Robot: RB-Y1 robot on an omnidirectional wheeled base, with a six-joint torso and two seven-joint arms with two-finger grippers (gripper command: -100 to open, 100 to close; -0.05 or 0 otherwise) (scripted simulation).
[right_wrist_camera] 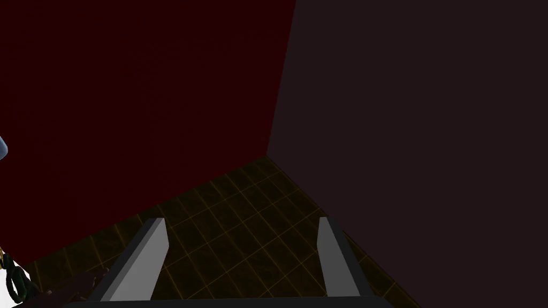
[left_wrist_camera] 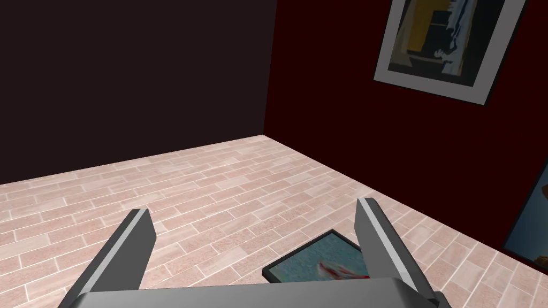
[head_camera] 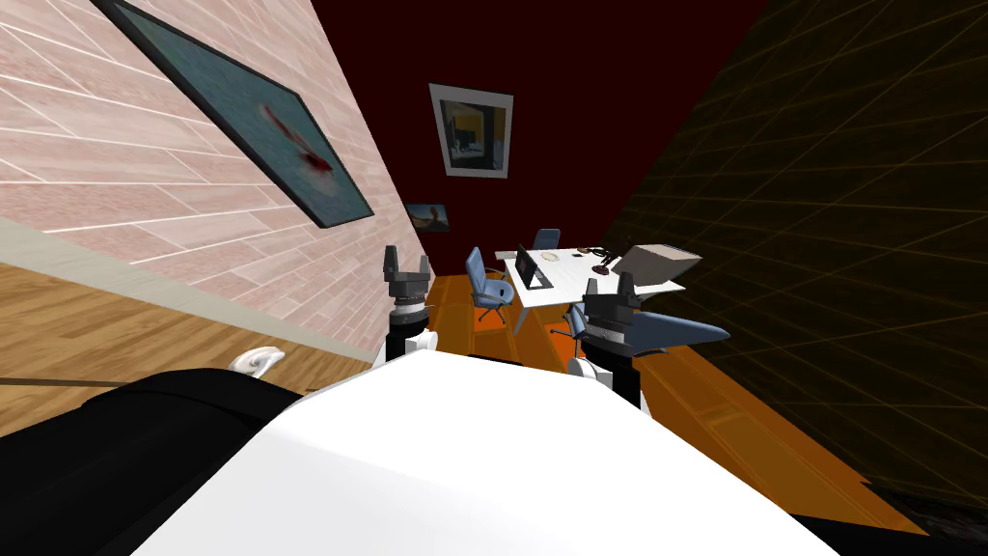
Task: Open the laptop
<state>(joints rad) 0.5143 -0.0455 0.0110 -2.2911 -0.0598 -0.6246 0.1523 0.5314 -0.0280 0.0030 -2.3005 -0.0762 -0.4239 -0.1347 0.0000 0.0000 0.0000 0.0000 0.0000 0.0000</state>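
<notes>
The laptop (head_camera: 530, 269) sits far off on the white bench (head_camera: 571, 280), at the edge nearest a blue chair (head_camera: 485, 281). The left gripper (head_camera: 406, 260) and right gripper (head_camera: 609, 286) are raised, fingers apart, holding nothing.

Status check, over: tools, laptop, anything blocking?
Left tool and right tool open, empty. Laptop on the white table far ahead, beyond reach. Blue chairs crowd the table's near side.
</notes>
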